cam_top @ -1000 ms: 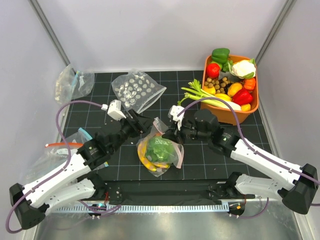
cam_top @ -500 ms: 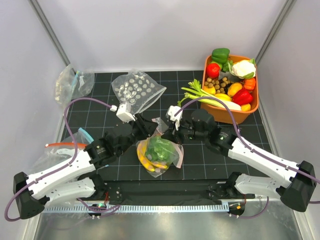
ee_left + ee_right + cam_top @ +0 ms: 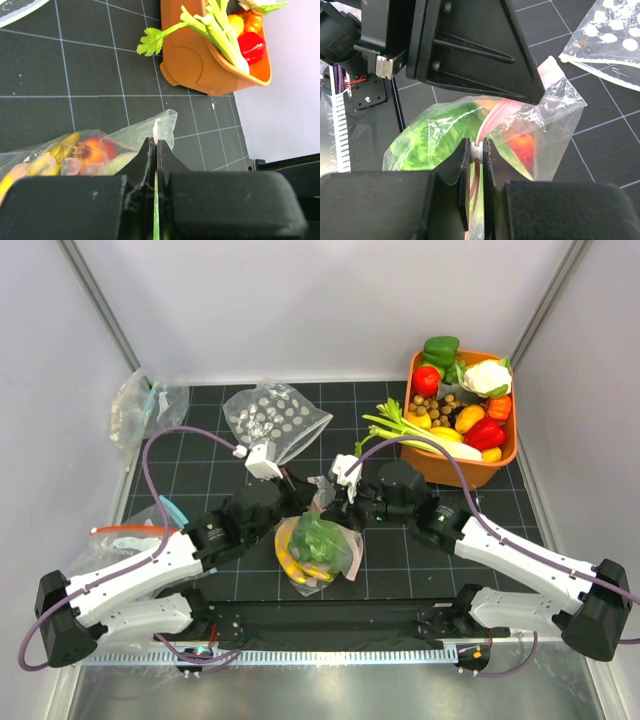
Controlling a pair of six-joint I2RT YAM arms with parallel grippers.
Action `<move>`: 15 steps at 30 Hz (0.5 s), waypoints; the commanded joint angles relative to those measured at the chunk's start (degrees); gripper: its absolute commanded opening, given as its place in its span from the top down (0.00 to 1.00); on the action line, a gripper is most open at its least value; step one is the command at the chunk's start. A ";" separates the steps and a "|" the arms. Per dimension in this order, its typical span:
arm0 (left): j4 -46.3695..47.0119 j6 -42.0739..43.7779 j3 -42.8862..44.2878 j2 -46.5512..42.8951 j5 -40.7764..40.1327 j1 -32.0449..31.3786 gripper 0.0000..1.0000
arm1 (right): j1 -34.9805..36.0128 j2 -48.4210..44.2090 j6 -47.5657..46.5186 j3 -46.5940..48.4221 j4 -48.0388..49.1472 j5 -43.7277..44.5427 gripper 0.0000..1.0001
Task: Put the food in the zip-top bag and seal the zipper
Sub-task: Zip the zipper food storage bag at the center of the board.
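The zip-top bag (image 3: 330, 558) lies at the table's middle, with green lettuce (image 3: 318, 537) and a yellow banana bunch (image 3: 292, 562) inside it. The red fruit (image 3: 522, 146) shows through the plastic. My left gripper (image 3: 156, 145) is shut on the bag's mouth edge, and the pale pink zipper (image 3: 155, 134) sticks out past its tips. My right gripper (image 3: 477, 150) is shut on the zipper (image 3: 492, 117), pinching a small white piece on the strip. From above, the left gripper (image 3: 305, 502) and right gripper (image 3: 333, 508) meet at the bag's top.
An orange bin (image 3: 470, 472) of toy produce stands at the back right, with celery (image 3: 400, 425) hanging over its left side. A second dotted bag (image 3: 275, 420) lies flat behind the grippers. Plain clear bags (image 3: 145, 405) lie along the left side.
My left gripper moved right to the bag's mouth and shut on its edge. The right gripper kept its hold and barely shifted.
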 commanded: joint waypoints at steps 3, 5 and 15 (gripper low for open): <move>2.45 3.00 1.89 -0.89 -4.35 -0.29 1.00 | 0.98 -0.27 -0.52 2.23 2.47 0.44 0.99; 0.61 3.09 1.45 -3.61 -7.52 -0.12 1.00 | 1.07 -0.54 -0.70 2.32 2.04 0.61 0.99; -9.75 3.18 4.08 -8.89 -24.65 4.72 1.00 | 2.21 -0.09 -0.61 4.77 -1.74 2.36 0.99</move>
